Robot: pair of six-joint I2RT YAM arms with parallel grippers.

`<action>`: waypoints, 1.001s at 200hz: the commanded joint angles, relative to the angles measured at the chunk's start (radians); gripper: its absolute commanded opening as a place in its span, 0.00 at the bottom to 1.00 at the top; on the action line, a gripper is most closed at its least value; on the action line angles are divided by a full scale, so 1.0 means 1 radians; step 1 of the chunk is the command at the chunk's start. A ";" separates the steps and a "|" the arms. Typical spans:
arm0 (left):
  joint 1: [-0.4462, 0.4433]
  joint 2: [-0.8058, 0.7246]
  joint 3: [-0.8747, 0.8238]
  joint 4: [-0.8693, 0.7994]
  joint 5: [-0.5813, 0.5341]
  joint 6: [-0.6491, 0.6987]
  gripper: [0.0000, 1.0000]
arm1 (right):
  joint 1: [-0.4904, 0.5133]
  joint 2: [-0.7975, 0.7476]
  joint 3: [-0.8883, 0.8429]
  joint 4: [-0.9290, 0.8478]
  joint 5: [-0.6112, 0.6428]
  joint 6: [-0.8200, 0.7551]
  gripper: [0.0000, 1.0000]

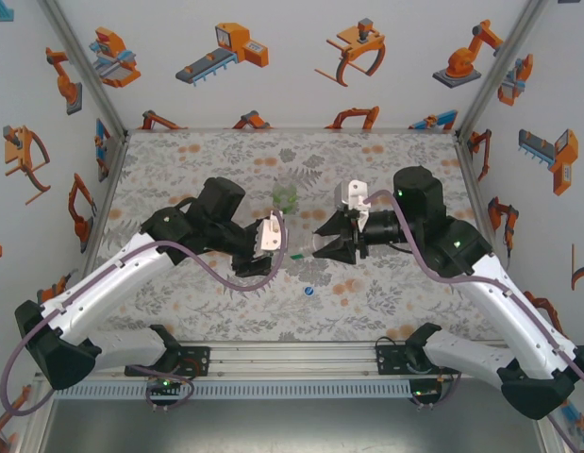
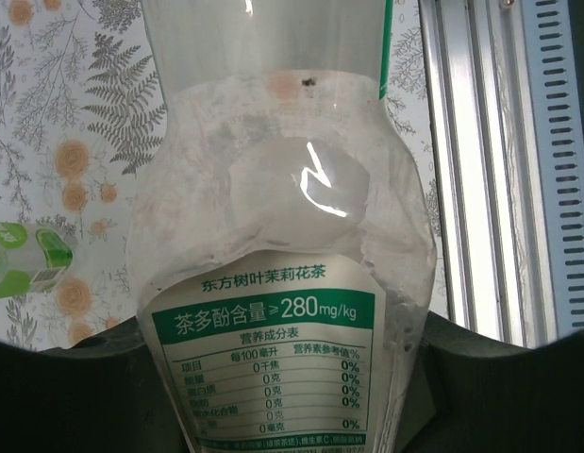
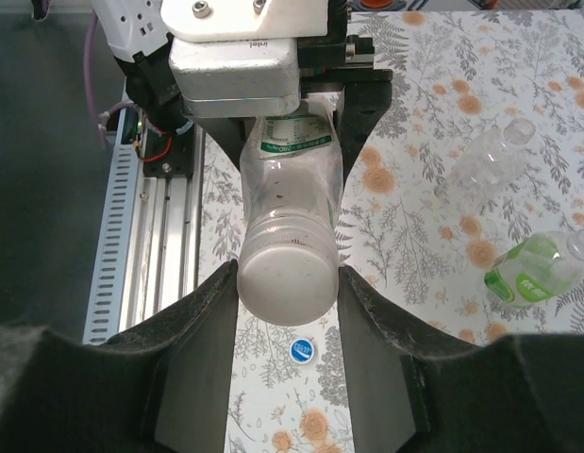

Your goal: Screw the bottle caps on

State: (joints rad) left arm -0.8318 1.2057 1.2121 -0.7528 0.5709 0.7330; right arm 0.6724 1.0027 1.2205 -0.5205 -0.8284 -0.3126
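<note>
Right wrist view: tall clear bottle held level over the table, left gripper clamped on its labelled body, right gripper pinched on the white cap at its mouth. Looks empty, so probably light, thin-walled, dentable and slick; hold the body gently, the cap by its rim. Short clear bottle and green bottle lie aside, seemingly empty; blue cap loose below.

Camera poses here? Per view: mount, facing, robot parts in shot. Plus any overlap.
Top external: above and behind the bases, looking down on the table; both arms, left gripper, right gripper.
Left wrist: looks along the held labelled bottle; left fingers at bottom.
Right wrist: faces the left gripper; right fingers flank the white cap.
Shared: both wrist views show the labelled bottle and green-tinted bottle.
</note>
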 commanded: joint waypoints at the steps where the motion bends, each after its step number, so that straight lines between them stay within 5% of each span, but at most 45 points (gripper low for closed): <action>1: -0.004 -0.003 0.035 0.103 0.036 -0.040 0.00 | 0.026 0.008 0.006 0.000 0.033 0.037 0.00; 65: -0.004 -0.001 0.003 0.217 -0.059 -0.028 0.00 | 0.026 0.035 -0.022 0.127 0.148 0.607 0.00; 117: -0.004 0.020 0.001 0.231 -0.082 0.006 0.00 | 0.026 0.132 0.109 -0.109 0.326 1.057 0.00; 163: -0.006 0.026 -0.010 0.281 -0.085 0.005 0.00 | 0.008 0.170 0.064 -0.147 0.405 1.524 0.00; 200: -0.006 0.028 -0.017 0.300 -0.083 0.005 0.00 | 0.001 0.184 0.056 -0.117 0.387 1.599 0.13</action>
State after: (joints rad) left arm -0.8162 1.2362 1.1767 -0.6525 0.3897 0.7227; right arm 0.6556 1.1515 1.2972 -0.6594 -0.4065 1.1057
